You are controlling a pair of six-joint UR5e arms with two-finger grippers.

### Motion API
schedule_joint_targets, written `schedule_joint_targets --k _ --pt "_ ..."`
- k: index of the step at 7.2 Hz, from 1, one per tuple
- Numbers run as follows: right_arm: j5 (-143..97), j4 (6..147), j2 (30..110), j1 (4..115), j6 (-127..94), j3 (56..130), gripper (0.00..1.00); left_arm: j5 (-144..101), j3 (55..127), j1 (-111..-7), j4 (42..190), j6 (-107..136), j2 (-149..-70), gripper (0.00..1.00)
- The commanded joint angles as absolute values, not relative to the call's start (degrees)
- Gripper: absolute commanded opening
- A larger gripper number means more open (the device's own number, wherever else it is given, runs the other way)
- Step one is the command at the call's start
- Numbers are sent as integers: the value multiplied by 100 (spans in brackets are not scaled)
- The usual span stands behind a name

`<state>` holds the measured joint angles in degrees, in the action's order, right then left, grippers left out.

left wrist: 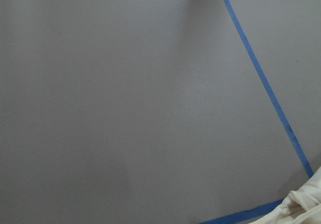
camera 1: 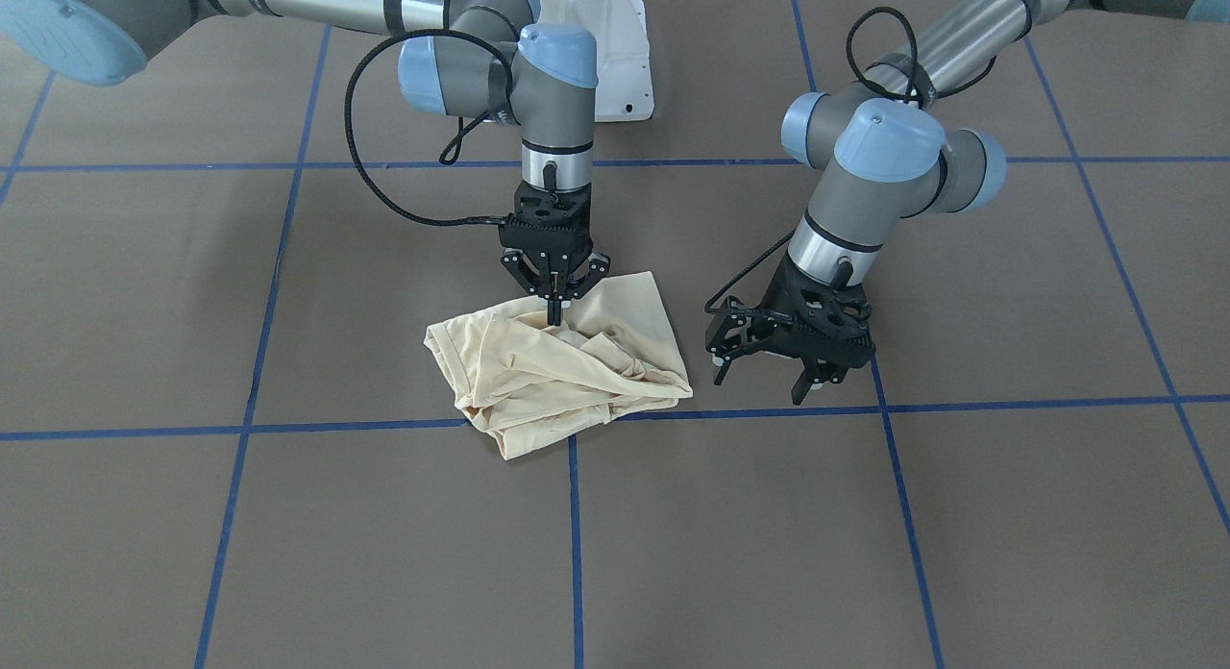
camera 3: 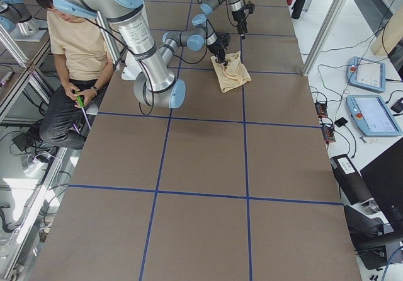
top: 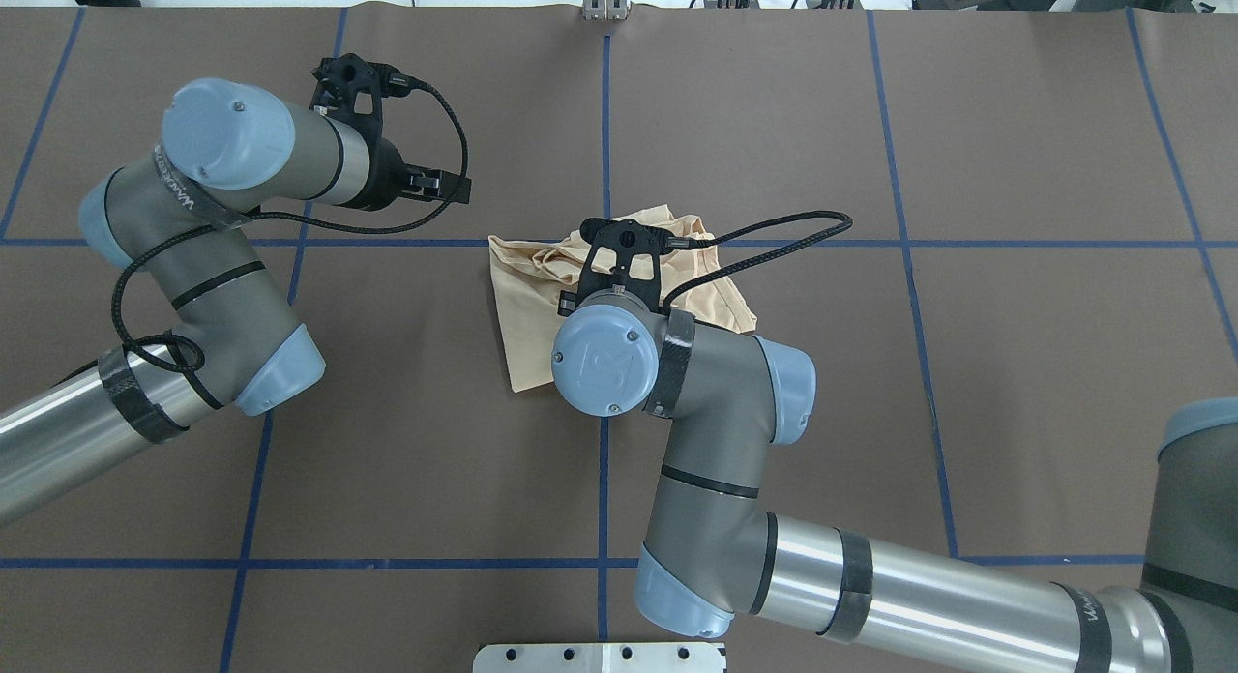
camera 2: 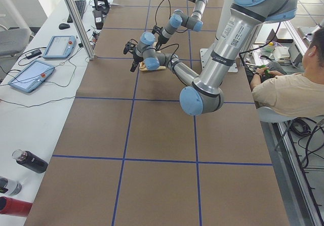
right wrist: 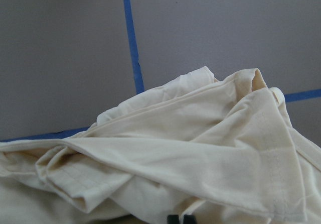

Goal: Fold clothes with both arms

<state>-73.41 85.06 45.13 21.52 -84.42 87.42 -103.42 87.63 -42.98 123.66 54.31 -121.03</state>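
Observation:
The clothes are one pale cream shirt (camera 1: 562,371), lying crumpled in a heap near the table's middle by a crossing of blue tape lines. It also shows in the overhead view as the shirt (top: 527,286) and fills the right wrist view as folds of shirt (right wrist: 200,148). My right gripper (camera 1: 555,313) points down at a slant with its fingers together, pinching the heap's upper fold; the right gripper (right wrist: 180,218) shows only its tips. My left gripper (camera 1: 764,381) is open above bare table beside the shirt, apart from it. In the left wrist view only a shirt corner (left wrist: 306,204) shows.
Blue tape lines (camera 1: 577,515) divide the brown table cover. The white pedestal base (camera 1: 625,54) stands behind the arms. A seated person (camera 2: 288,89) is beside the table's robot side. Tablets (camera 2: 30,76) and bottles (camera 2: 30,161) lie on the side bench.

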Motion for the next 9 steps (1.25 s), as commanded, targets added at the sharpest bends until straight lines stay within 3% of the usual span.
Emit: schedule_joint_targets --k 1,4,6,7,9 --pt "-7347 8482 4500 2503 -8228 8745 0 -10345 8763 -4298 12366 5432 -12103 100" --pt "-7427 8386 4378 3049 -7858 8247 0 -10345 8806 -4289 12366 5510 -12103 100" --pt "-7269 6862 4141 3146 -7525 6897 0 -10336 8824 -4289 12366 5555 -12103 100" --pt "-7277 6786 4096 3164 -7463 6865 99 -10345 8859 -4289 12366 5555 -12094 100" --pt "-8044 6785 3921 3461 -7401 6899 100 -10353 8877 -4298 12366 5528 -12094 100"
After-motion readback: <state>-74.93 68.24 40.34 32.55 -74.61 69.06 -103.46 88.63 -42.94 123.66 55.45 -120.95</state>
